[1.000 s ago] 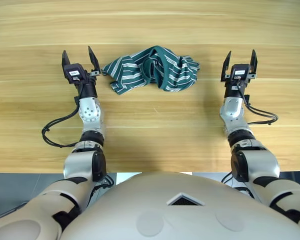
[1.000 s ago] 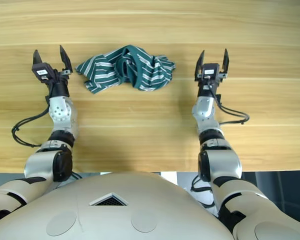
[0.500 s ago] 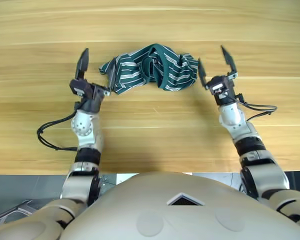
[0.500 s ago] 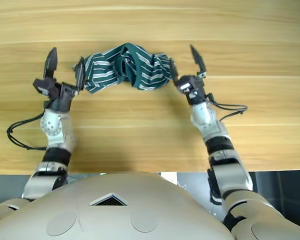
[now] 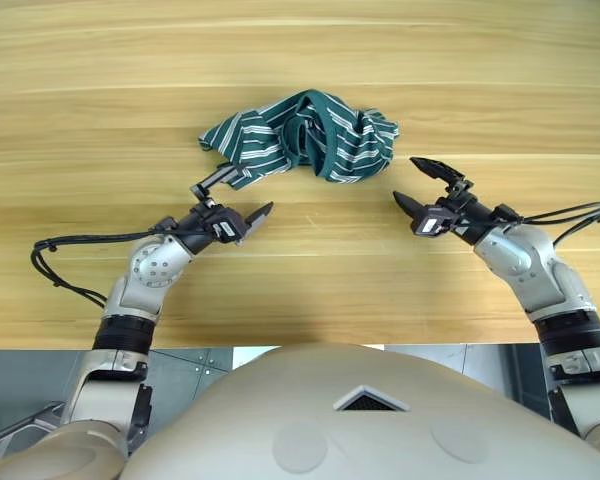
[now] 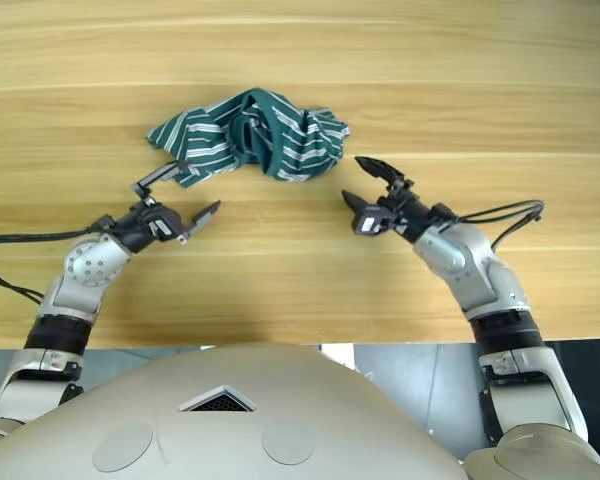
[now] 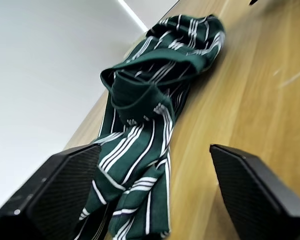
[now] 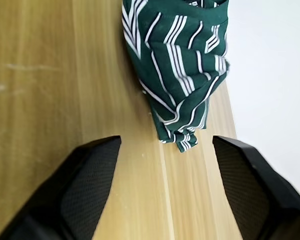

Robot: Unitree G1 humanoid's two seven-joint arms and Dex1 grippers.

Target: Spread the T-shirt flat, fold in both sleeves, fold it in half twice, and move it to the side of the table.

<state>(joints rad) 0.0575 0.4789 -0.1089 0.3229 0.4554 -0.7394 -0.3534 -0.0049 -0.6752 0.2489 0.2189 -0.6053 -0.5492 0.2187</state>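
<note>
Striped T-shirt (image 5: 300,135) crumpled at upper centre of tabletop (image 5: 300,280), sleeves lost among the folds, left claw (image 5: 250,188) held spread at its lower left, right claw (image 5: 404,178) spread at lower right, cloth untouched.

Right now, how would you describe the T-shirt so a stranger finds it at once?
On the wooden table, look just beyond the left gripper and the right gripper. The T-shirt lies crumpled there, dark green with thin white stripes, the only cloth.
</note>
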